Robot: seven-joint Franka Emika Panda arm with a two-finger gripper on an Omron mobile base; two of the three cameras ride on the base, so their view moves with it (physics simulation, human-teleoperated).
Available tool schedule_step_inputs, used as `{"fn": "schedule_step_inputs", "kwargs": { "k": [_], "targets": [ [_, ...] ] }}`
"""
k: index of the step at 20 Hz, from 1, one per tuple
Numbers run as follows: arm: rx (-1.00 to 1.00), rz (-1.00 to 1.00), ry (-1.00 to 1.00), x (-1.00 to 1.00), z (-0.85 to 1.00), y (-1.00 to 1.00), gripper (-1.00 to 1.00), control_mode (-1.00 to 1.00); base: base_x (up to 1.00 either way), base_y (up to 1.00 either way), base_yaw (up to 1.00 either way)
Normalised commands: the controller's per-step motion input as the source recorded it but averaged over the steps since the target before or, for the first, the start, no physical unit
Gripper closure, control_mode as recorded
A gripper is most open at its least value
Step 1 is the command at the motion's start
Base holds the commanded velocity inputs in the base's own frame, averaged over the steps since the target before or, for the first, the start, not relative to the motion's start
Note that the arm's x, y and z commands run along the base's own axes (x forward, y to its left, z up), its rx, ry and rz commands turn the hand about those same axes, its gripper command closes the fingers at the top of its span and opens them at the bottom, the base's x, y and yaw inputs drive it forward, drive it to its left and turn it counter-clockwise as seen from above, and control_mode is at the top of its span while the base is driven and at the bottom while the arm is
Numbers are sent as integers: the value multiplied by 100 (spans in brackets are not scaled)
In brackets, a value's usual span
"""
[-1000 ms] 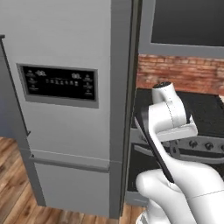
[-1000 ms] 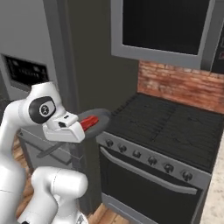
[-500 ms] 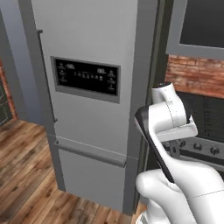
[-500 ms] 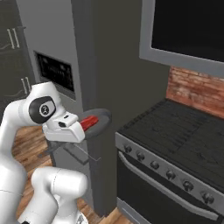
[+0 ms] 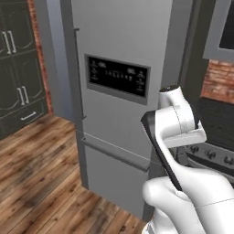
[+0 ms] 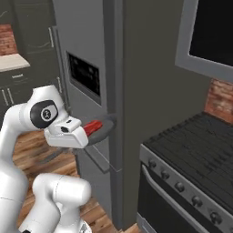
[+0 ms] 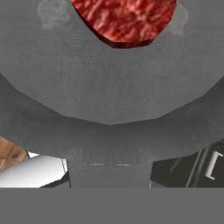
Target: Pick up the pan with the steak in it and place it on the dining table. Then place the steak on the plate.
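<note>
Pan sits level in the air just ahead of the gripper, held out in front of the grey fridge beside the black stove. From the hand view its handle runs straight back to the hand, and the gripper is closed narrowly on it, though the fingertips themselves are hidden. Inside the pan lies the red steak, near the middle.

2 base views flank arm, share fridge; hand view close over pan.
</note>
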Motion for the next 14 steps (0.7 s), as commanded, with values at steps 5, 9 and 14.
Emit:
{"fn": "schedule_step_inputs", "kwargs": {
  "k": [5, 9, 14],
  "targets": [
    [0, 0, 0, 0, 0, 0, 100, 100, -7, 31, 36],
    [0, 0, 0, 0, 0, 0, 100, 100, 0, 28, 29],
    [0, 0, 0, 0, 0, 0, 100, 100, -15, 21, 34]
  ]
}}
